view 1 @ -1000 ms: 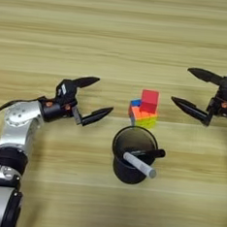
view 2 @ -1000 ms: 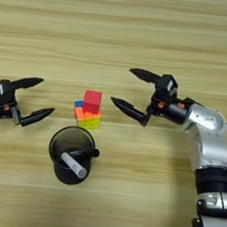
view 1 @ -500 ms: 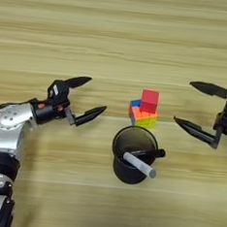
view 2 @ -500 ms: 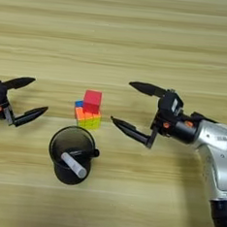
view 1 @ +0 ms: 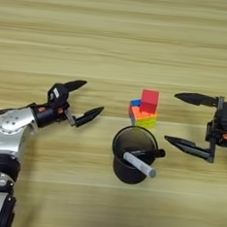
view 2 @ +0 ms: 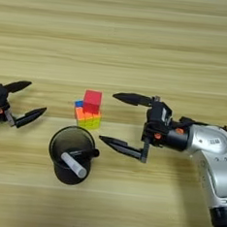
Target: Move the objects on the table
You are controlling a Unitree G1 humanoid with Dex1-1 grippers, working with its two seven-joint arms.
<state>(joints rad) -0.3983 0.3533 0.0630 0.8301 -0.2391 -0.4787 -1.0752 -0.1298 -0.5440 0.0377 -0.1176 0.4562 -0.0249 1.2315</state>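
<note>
Blocks sit mid-table in the left eye view: a red cube [view 1: 149, 100] on a blue-orange-yellow block [view 1: 143, 115], well right of the left gripper [view 1: 85, 101], whose fingers are spread wide and hold nothing. Just below them, a black cup [view 1: 131, 153] holds a grey-white marker [view 1: 139, 164] and a black pen [view 1: 148, 152]. In the right eye view, the right gripper [view 2: 116, 119] gapes empty just right of cube and cup, over the light wooden table [view 2: 141, 40].

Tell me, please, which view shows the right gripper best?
The right eye view: the right gripper shows whole, fingers spread open, with its silver forearm behind. The left eye view shows both fingers too, but the frame edge cuts off the arm.
</note>
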